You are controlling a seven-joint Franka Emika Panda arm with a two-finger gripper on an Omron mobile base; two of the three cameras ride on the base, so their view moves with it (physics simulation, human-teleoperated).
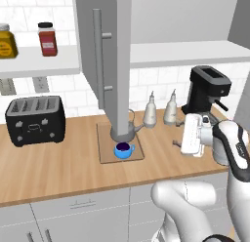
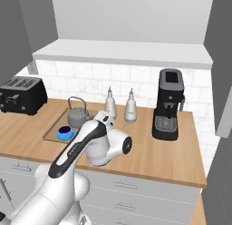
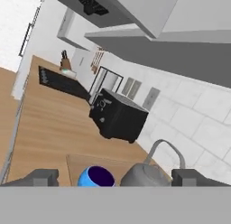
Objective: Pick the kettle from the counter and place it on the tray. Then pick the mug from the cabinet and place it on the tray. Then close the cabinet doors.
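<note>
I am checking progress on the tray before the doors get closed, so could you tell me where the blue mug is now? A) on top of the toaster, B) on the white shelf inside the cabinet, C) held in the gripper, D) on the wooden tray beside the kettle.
D: the blue mug stands on the wooden tray just in front of the grey kettle, while the gripper is open and holds nothing.

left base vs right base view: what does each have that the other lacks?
Left base alone: two spice jars on the white open shelf, and the open cabinet door with its bar handle covering part of the kettle. Right base alone: the kettle unobstructed. Shared: tray carrying kettle and blue mug, toaster, two bottles, coffee machine.
</note>
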